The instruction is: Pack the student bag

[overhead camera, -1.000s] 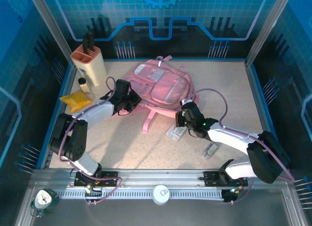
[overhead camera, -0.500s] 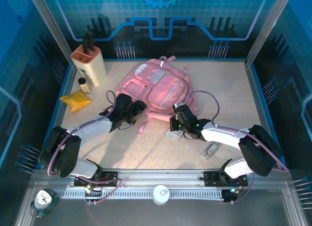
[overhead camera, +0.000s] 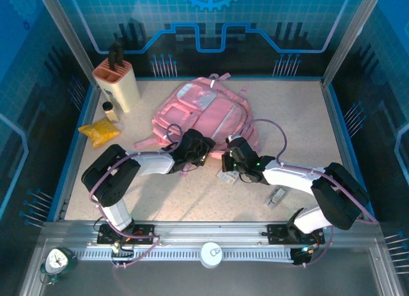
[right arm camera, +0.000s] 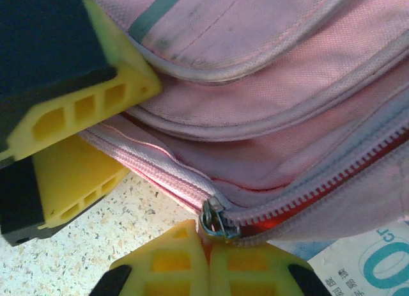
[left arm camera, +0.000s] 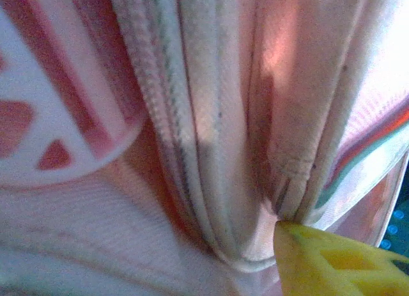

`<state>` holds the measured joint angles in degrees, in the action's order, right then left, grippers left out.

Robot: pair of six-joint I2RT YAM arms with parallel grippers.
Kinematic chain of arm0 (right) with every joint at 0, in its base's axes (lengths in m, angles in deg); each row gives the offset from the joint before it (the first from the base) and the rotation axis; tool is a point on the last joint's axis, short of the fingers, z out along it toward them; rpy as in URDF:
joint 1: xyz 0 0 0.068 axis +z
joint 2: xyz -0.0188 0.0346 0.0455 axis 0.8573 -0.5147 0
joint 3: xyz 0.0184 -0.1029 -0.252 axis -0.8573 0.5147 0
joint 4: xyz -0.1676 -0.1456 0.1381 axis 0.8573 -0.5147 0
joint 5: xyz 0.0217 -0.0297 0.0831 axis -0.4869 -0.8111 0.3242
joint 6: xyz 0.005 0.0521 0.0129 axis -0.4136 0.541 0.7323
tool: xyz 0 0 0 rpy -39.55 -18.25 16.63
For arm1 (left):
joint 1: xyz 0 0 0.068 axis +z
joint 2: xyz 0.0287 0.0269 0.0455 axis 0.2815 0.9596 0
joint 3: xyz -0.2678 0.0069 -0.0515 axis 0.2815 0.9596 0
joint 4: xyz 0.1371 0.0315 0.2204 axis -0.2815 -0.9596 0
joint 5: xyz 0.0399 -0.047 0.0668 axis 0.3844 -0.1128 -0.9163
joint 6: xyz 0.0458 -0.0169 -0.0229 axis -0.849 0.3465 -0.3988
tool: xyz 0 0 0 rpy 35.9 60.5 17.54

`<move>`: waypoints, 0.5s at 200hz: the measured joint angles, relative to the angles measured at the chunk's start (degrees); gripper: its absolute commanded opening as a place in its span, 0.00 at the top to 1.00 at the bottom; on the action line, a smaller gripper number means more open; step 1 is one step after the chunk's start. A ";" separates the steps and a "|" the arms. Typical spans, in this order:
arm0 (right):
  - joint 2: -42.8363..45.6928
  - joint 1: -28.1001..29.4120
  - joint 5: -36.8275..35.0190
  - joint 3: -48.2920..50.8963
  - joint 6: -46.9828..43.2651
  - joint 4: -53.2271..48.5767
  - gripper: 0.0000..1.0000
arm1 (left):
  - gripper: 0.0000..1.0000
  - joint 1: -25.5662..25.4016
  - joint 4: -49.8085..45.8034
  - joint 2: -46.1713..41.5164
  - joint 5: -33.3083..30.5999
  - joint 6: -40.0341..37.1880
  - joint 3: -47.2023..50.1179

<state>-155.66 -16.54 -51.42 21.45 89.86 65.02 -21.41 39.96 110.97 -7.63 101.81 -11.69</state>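
Observation:
The student bag [overhead camera: 204, 110], a pink backpack, lies flat in the middle of the table with its straps trailing toward me. At the bag's near edge, my right gripper [overhead camera: 231, 162] is shut on the metal zip pull [right arm camera: 218, 220], with both yellow fingertips [right arm camera: 172, 261] pressed together under it. The zip to the right of the pull is open. My left gripper [overhead camera: 203, 148] is just left of it. Its two yellow fingers [right arm camera: 83, 107] stand apart, with the bag's pink zip edge [right arm camera: 137, 158] running between them. Pink fabric folds [left arm camera: 211, 130] press close against one left finger [left arm camera: 332, 264].
A beige knife block [overhead camera: 117, 84], a small bottle [overhead camera: 108, 110] and a yellow packet [overhead camera: 99, 131] stand at the left. A printed paper card [overhead camera: 227, 176] lies under the right gripper, and a small grey item [overhead camera: 276, 197] is nearer the front right.
My left gripper let go at the bag's left side, opened and swung right to the near edge beside the right gripper. The right gripper stayed shut at the zip.

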 measured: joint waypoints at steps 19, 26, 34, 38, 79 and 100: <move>-0.39 0.07 -0.17 0.00 -0.02 0.02 1.00 | 0.81 -0.02 -0.61 0.52 -1.18 -0.11 -0.15; -0.55 0.20 -0.22 0.00 -0.02 0.02 1.00 | 0.89 -0.02 -0.72 0.52 -1.42 -0.17 -0.20; -0.63 0.31 -0.24 0.00 -0.02 0.00 1.00 | 0.96 -0.02 -0.94 0.52 -1.73 0.07 -0.35; -0.63 0.37 -0.22 0.00 -0.04 0.02 1.00 | 0.98 -0.02 -1.16 0.52 -1.84 -0.44 -0.52; -0.61 0.63 -0.66 0.00 -0.48 -0.07 1.00 | 1.00 0.20 -2.43 -0.02 -2.05 -1.29 -0.72; -0.22 1.03 -1.09 0.00 -0.87 -0.11 1.00 | 1.00 0.90 -3.54 -1.33 -1.84 -2.62 -0.72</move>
<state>-155.88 -15.51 -52.51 21.45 88.99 64.91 -20.51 36.42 109.63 -9.47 99.18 -12.41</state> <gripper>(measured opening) 0.057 0.075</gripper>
